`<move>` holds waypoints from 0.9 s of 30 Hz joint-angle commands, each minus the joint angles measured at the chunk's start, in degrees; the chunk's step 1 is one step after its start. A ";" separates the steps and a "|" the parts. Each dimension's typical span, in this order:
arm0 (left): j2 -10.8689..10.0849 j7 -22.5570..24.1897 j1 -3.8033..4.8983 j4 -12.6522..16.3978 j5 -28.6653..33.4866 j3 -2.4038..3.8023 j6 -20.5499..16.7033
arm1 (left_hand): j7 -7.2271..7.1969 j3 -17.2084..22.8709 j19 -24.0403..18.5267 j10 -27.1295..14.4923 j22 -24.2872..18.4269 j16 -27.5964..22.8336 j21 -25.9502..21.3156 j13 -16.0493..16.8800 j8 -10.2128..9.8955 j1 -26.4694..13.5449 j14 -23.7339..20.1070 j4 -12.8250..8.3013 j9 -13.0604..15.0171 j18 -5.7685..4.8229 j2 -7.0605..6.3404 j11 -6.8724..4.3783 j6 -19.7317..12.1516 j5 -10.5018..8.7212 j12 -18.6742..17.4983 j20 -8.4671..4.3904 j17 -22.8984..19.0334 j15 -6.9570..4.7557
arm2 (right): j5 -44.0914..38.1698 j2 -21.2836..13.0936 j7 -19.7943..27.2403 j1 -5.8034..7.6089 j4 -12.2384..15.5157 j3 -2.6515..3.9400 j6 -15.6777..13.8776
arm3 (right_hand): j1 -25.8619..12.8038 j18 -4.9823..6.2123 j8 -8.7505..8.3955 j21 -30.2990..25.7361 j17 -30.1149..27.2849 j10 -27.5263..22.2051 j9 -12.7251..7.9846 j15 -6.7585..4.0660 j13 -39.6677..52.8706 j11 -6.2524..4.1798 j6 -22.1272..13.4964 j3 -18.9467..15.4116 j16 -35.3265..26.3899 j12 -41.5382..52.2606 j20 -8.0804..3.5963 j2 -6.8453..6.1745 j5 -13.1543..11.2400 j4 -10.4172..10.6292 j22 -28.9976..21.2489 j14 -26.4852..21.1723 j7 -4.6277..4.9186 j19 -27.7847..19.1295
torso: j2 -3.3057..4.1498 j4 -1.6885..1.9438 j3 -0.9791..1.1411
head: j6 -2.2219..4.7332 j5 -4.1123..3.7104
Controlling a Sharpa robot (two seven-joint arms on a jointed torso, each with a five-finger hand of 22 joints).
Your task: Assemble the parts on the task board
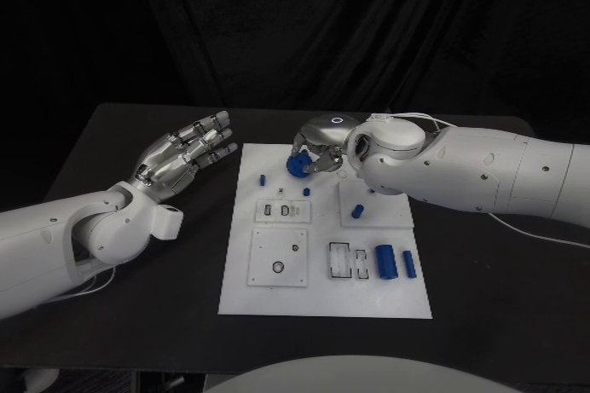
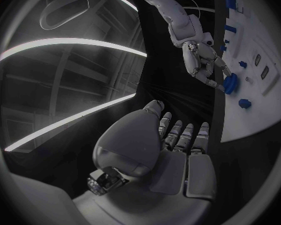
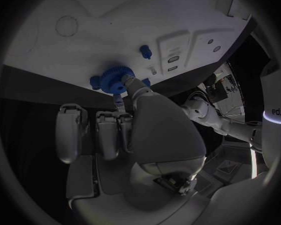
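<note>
the right hand pinches a blue gear at the task board's far edge, mid-placement. next, probably lower it squarely onto its seat. the left hand hovers empty, fingers spread.

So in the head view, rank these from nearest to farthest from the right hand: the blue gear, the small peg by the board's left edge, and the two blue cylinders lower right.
1. Blue gear: held in the right hand, at the board's top edge.
2. Small peg: near the board's left edge, just below the gear.
3. Two blue cylinders: lower right of the board, farthest.
</note>
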 commanded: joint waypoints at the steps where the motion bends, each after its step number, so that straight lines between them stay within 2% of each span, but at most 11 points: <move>1: 0.17 0.78 -0.11 0.05 -0.02 0.05 0.85 | 0.14 0.34 0.10 -0.39 -0.01 0.09 0.01 -0.04 -0.33 -0.51 0.01 0.10 -0.04 -0.57 -0.03 0.10 -0.11 -0.03 -0.35 -0.02 0.06 0.36 | -0.26 -0.10 0.23 -0.19 0.20 0.01 0.82 | -0.18 0.13 2.16 -0.33 15.09 6.07 21.71 0.32 15.08 0.47 -0.19 0.06 0.17 0.15 0.27 0.13 -0.05 0.20 11.45 6.01 -0.13 0.01 | -0.04 -0.03 0.02 | -0.15 -0.10; 8: 0.13 0.67 -0.14 -0.01 -0.02 0.06 0.88 | 0.17 0.42 0.08 -0.43 -0.02 0.07 0.00 -0.04 -0.35 -0.53 -0.02 0.06 -0.05 -0.60 -0.02 0.12 -0.19 -0.03 -0.39 -0.02 0.05 0.41 | -0.26 -0.35 -0.06 -0.20 0.13 0.01 1.15 | -0.32 0.29 1.29 -0.96 15.09 6.07 21.27 0.33 15.08 0.54 -1.13 0.19 0.17 0.15 0.29 -0.02 -0.13 0.37 11.23 6.01 -0.03 -0.40 | -0.02 -0.06 0.04 | -0.23 0.03; 11: 0.10 0.63 -0.15 -0.02 -0.02 0.06 0.88 | 0.17 0.42 0.08 -0.43 -0.02 0.07 0.00 -0.04 -0.35 -0.53 -0.02 0.06 -0.05 -0.60 -0.02 0.12 -0.19 -0.03 -0.39 -0.02 0.05 0.41 | -0.26 -0.43 -0.19 -0.20 0.07 0.00 1.31 | -0.38 0.42 -0.18 -1.57 15.09 6.07 20.53 0.41 15.08 0.63 -2.83 0.49 0.17 0.15 0.36 -0.27 -0.23 0.56 11.04 6.01 0.09 -0.75 | -0.01 -0.06 0.05 | -0.27 0.03; 15: 0.14 0.58 -0.17 -0.10 -0.02 0.06 0.92 | 0.17 0.42 0.08 -0.43 -0.02 0.07 0.00 -0.04 -0.35 -0.53 -0.02 0.06 -0.05 -0.60 -0.02 0.12 -0.19 -0.03 -0.39 -0.02 0.05 0.41 | -0.26 -0.47 -0.37 -0.21 0.04 0.00 1.47 | -0.48 0.65 -3.26 -2.62 15.09 6.07 18.81 0.32 15.08 0.52 -5.50 1.13 0.17 0.15 0.36 -0.77 -1.32 1.00 10.74 6.01 -0.06 -1.29 | -0.03 -0.03 0.03 | -0.38 0.00; 16: 0.17 0.55 -0.17 -0.13 -0.02 0.06 0.93 | 0.17 0.42 0.08 -0.43 -0.02 0.07 0.00 -0.04 -0.35 -0.53 -0.02 0.06 -0.05 -0.60 -0.02 0.12 -0.19 -0.03 -0.39 -0.02 0.05 0.41 | -0.26 -0.46 -0.47 -0.21 0.01 0.00 1.56 | -0.45 0.74 -4.52 -3.04 15.09 6.07 18.00 0.26 15.08 0.38 -6.81 1.32 0.17 0.15 0.28 -1.02 -1.68 1.09 10.62 6.01 -0.22 -1.49 | -0.03 -0.03 0.03 | -0.38 0.00; 17: 0.18 0.53 -0.18 -0.16 -0.02 0.06 0.93 | 0.17 0.42 0.08 -0.43 -0.02 0.07 0.00 -0.04 -0.35 -0.53 -0.02 0.06 -0.05 -0.60 -0.02 0.12 -0.19 -0.03 -0.39 -0.02 0.05 0.41 | -0.26 -0.45 -0.56 -0.21 -0.01 0.00 1.65 | -0.44 0.78 -4.93 -3.22 15.09 6.07 17.72 0.23 15.08 0.31 -7.23 1.39 0.17 0.15 0.24 -1.10 -1.77 1.12 10.57 6.01 -0.30 -1.57 | -0.03 -0.03 0.03 | -0.38 0.00; 19: 0.21 0.50 -0.18 -0.19 -0.02 0.06 0.95 | 0.19 0.47 0.07 -0.48 -0.02 0.05 -0.01 -0.05 -0.36 -0.54 -0.05 0.03 -0.06 -0.62 -0.03 0.13 -0.26 -0.04 -0.46 -0.02 0.04 0.43 | -0.26 -0.42 -0.75 -0.21 -0.07 0.00 1.86 | -0.50 0.96 -7.17 -4.07 15.09 6.07 16.14 -0.13 15.08 -0.14 -10.17 1.40 0.17 0.15 -0.04 -1.39 -2.70 1.30 10.33 6.01 -0.93 -1.97 | -0.03 -0.03 0.03 | -0.38 0.00; 21: 0.21 0.50 -0.19 -0.20 -0.02 0.06 0.96 | 0.19 0.47 0.07 -0.48 -0.02 0.05 -0.01 -0.05 -0.36 -0.54 -0.05 0.03 -0.06 -0.62 -0.03 0.13 -0.26 -0.04 -0.46 -0.02 0.04 0.43 | -0.26 -0.39 -0.95 -0.21 -0.14 0.00 2.12 | -0.44 1.19 -8.69 -5.16 15.09 6.07 14.77 -0.53 15.08 -0.64 -12.52 1.30 0.17 0.15 -0.40 -1.52 -3.07 1.36 9.99 6.01 -1.56 -2.51 | -0.01 -0.03 0.04 | -0.46 -0.03; 24: 0.20 0.49 -0.21 -0.22 -0.02 0.06 0.97 | 0.19 0.47 0.07 -0.48 -0.02 0.05 -0.01 -0.05 -0.36 -0.54 -0.05 0.03 -0.06 -0.62 -0.03 0.13 -0.26 -0.04 -0.46 -0.02 0.04 0.43 | -0.26 -0.39 -1.08 -0.21 -0.25 0.00 2.19 | -0.50 1.33 -9.54 -5.97 15.09 6.07 11.96 -0.78 15.08 -0.91 -18.21 1.11 0.17 0.15 -0.66 -1.61 -3.49 1.48 9.76 6.01 -1.83 -2.87 | -0.02 -0.04 0.02 | -0.52 -0.02; 27: 0.20 0.49 -0.23 -0.25 -0.02 0.06 0.98 | 0.19 0.47 0.07 -0.48 -0.02 0.05 -0.01 -0.05 -0.36 -0.54 -0.05 0.03 -0.06 -0.62 -0.03 0.13 -0.26 -0.04 -0.46 -0.02 0.04 0.43 | -0.26 -0.43 -1.08 -0.21 -0.33 0.00 2.04 | -0.56 1.39 -9.64 -6.26 15.09 6.07 11.39 -0.80 15.08 -0.89 -19.29 1.02 0.17 0.15 -0.70 -1.64 -3.76 1.55 9.67 6.01 -1.76 -3.01 | -0.02 -0.02 0.01 | -0.54 0.00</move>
